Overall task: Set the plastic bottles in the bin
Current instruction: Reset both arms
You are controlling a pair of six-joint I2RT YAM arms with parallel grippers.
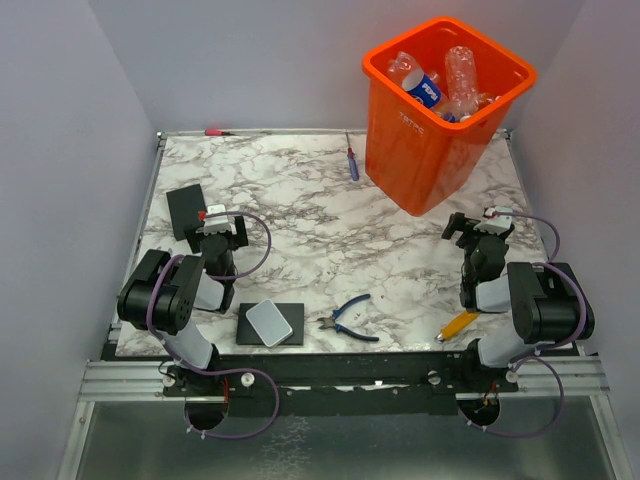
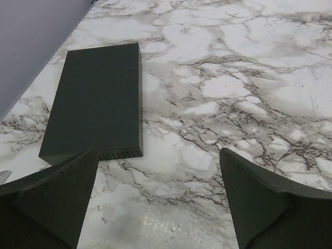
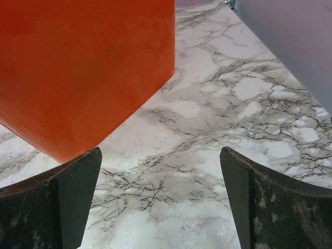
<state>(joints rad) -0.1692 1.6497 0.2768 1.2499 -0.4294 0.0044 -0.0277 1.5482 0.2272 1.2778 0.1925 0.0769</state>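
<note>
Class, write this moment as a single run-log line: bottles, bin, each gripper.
plastic bottles: inside bin | left gripper: open, empty, near black box | right gripper: open, empty, beside bin

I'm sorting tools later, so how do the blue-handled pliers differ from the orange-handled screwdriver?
The blue-handled pliers have two spread handles; the orange-handled screwdriver has one straight handle. The pliers lie in full view; the screwdriver is partly hidden by the right arm. Both lie on the marble table.

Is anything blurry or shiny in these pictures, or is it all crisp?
Top external: evenly lit, crisp, only soft shadows. Left wrist: near fingers blurred, faint sheen on the table. Right wrist: the bin wall close and soft.
</note>
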